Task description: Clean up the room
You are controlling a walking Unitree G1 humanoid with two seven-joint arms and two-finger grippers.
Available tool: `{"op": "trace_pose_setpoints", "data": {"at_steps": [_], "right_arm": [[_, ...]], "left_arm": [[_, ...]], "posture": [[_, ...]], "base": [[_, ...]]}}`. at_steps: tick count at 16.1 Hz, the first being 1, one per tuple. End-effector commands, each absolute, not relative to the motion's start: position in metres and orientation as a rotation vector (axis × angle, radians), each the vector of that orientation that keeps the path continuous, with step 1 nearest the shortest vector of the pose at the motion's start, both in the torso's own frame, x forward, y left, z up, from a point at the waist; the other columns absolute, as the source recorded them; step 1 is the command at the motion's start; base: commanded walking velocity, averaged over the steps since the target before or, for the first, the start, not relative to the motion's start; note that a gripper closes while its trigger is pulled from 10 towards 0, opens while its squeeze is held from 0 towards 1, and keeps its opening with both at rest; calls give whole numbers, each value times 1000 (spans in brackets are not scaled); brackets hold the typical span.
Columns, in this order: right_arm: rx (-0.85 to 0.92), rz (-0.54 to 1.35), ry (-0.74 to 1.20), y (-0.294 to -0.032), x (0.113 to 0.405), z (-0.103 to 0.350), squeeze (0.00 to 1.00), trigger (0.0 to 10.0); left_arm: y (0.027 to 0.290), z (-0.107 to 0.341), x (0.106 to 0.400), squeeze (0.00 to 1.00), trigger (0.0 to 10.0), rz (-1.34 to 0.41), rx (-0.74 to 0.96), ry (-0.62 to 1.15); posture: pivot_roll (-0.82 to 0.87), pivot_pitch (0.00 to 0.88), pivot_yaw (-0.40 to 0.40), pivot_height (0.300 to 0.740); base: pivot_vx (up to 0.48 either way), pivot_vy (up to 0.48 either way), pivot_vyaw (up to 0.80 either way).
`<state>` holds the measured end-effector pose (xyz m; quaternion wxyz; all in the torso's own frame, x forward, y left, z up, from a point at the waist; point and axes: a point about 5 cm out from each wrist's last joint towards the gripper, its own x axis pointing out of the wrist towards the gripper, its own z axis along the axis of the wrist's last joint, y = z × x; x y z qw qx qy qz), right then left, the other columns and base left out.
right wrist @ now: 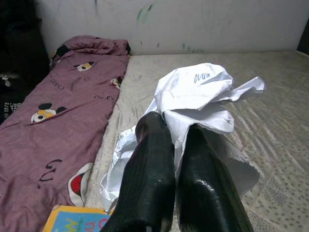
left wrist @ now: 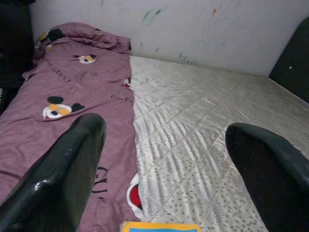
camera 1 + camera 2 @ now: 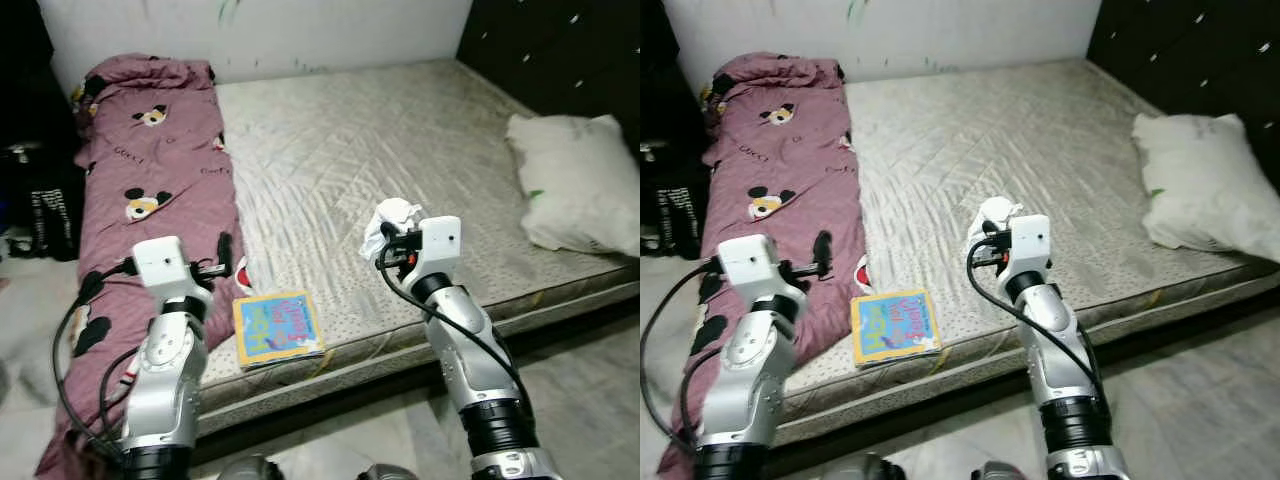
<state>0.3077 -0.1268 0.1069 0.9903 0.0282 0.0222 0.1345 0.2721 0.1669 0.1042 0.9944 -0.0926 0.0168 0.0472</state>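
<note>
My right gripper [image 1: 176, 137] is shut on a crumpled white paper [image 3: 390, 222], holding it well above the grey mattress [image 3: 400, 130] near its front edge; the same paper [image 1: 198, 96] bulges out around the two black fingers. My left gripper [image 2: 164, 145] is open with nothing between its fingers [image 3: 226, 256], raised over the front left of the bed beside the purple cartoon-print blanket [image 3: 150, 170]. A colourful children's book [image 3: 277, 326] lies flat at the mattress's front edge between my two arms.
A white pillow [image 3: 575, 190] rests on the right side of the bed against a dark headboard [image 3: 560, 50]. The blanket runs the length of the bed's left side. Dark bags [image 3: 40, 200] stand on the floor at the far left. Grey tiled floor [image 3: 600, 400] lies in front.
</note>
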Motion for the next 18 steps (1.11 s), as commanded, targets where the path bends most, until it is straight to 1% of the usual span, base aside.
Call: {"op": "trace_pose_setpoints", "data": {"at_steps": [1, 5, 8, 9, 12, 15, 17, 18], "right_arm": [[51, 275, 25, -127, 310, 112, 0, 10000], [48, 278, 23, -126, 310, 111, 0, 10000], [43, 281, 20, -125, 311, 112, 0, 10000], [43, 280, 16, -125, 312, 113, 0, 10000], [43, 279, 16, -125, 311, 112, 0, 10000], [48, 278, 11, -124, 312, 113, 0, 10000], [36, 297, 0, -121, 311, 115, 0, 10000], [22, 309, -8, -119, 311, 116, 0, 10000]], "left_arm": [[165, 106, 273, 0, 10000, 79, -189, 34], [165, 105, 274, 0, 10000, 81, -194, 41], [165, 105, 275, 0, 10000, 81, -193, 41], [166, 106, 275, 0, 10000, 85, -189, 35], [166, 106, 274, 0, 10000, 88, -191, 38], [167, 108, 275, 0, 10000, 100, -178, 22], [164, 110, 275, 0, 10000, 75, -177, 4], [164, 110, 275, 0, 10000, 73, -164, 9]], "posture": [[-77, 0, -1, 740], [-75, 0, -1, 740], [-77, 0, -2, 740], [-77, 0, -1, 740], [-77, 0, -1, 740], [-80, 0, 0, 740], [-80, 0, 0, 740], [-80, 0, 0, 740]], "base": [[0, 480, 500], [0, 480, 800], [0, 480, 590], [0, 480, 456], [0, 480, 0], [0, 0, 0], [0, 0, 0], [0, 0, 800]]}}
